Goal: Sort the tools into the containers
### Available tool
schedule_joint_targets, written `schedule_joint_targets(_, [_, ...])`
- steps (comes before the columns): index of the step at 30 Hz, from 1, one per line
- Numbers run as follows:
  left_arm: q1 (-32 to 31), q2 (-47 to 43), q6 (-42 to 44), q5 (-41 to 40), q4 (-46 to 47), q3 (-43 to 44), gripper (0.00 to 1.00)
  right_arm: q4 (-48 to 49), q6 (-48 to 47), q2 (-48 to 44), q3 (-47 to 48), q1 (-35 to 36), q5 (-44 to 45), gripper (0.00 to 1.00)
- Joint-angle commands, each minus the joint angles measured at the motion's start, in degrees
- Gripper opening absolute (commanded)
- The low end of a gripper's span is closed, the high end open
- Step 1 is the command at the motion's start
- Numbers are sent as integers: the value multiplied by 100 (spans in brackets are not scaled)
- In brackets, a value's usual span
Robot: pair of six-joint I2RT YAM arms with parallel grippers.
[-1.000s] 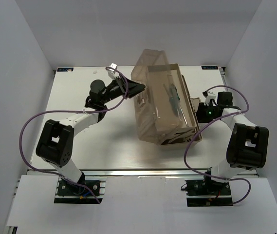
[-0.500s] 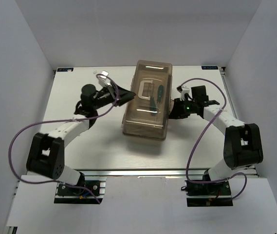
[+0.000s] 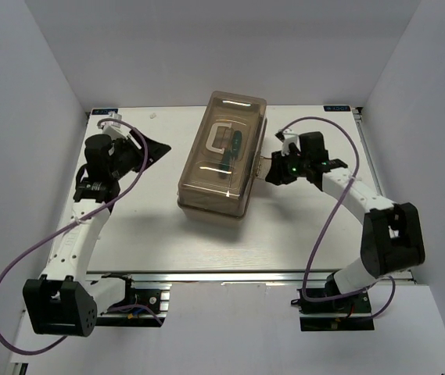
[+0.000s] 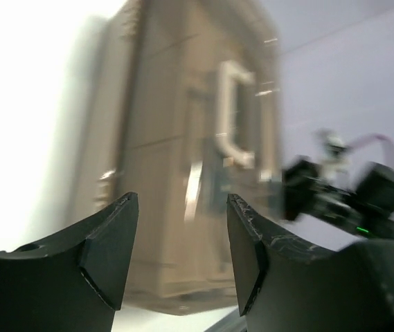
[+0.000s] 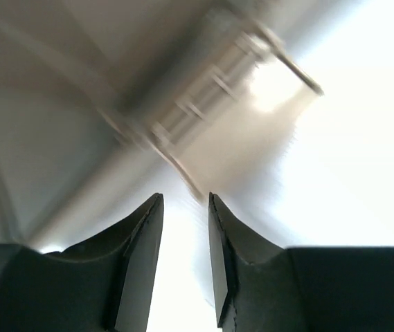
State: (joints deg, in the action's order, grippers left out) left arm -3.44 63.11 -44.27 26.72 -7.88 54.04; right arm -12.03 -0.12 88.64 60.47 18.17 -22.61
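The toolbox [image 3: 220, 164] lies in the middle of the table with its smoky brown lid shut and the pale handle [image 3: 220, 141] on top. Two green-handled tools show dimly through the lid. My left gripper [image 3: 158, 148] is open and empty, a short way left of the toolbox. In the left wrist view the blurred toolbox [image 4: 183, 152] fills the space beyond my gripper [image 4: 181, 200]. My right gripper [image 3: 269, 172] is at the toolbox's right side, jaws slightly apart and empty. In the right wrist view my gripper [image 5: 185, 200] faces the blurred toolbox edge [image 5: 203, 117].
White walls enclose the table [image 3: 144, 226] on three sides. The right arm [image 4: 342, 200] shows beyond the toolbox in the left wrist view. Purple cables loop from both arms. No separate trays are in view.
The toolbox lid has gone from raised to shut, and the toolbox has slid left. My left arm has drawn back to the left. My right gripper has followed the toolbox leftward.
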Motion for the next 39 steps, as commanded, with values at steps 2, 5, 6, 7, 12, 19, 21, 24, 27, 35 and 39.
schedule_joint_targets(2, [19,376,718,-642,-1032,221,64,96,-454,-566,-526,-602,345,37])
schedule_joint_targets(5, [19,832,753,-484,-813,282,64,69,-541,-559,-615,-1016,-101,35])
schedule_joint_targets(6, [19,956,753,-449,-768,308,63,96,-542,-524,-598,-1078,-199,34])
schedule_joint_targets(7, [19,1062,762,-370,-707,361,63,139,-559,-480,-589,-1114,-269,34])
schedule_joint_targets(12, [10,1721,692,78,-232,484,62,570,-516,547,-47,-1141,-972,33])
schedule_joint_targets(19, [-148,2249,516,852,226,642,61,956,503,2131,1317,-1132,-2423,26])
schedule_joint_targets(21, [-262,2267,533,923,243,669,61,1254,723,1991,1301,-1123,-2537,25])
schedule_joint_targets(24, [-367,2284,542,1001,269,608,61,1678,899,1797,1283,-1123,-2862,26])
schedule_joint_targets(27, [-429,2320,490,1063,366,529,61,1678,1153,1876,1468,-1106,-3152,26])
schedule_joint_targets(35, [-499,2486,428,1160,463,599,61,1530,1261,1814,1512,-824,-2786,26])
schedule_joint_targets(39, [-543,2487,411,1160,498,564,61,1047,1058,1903,1503,-824,-2284,26])
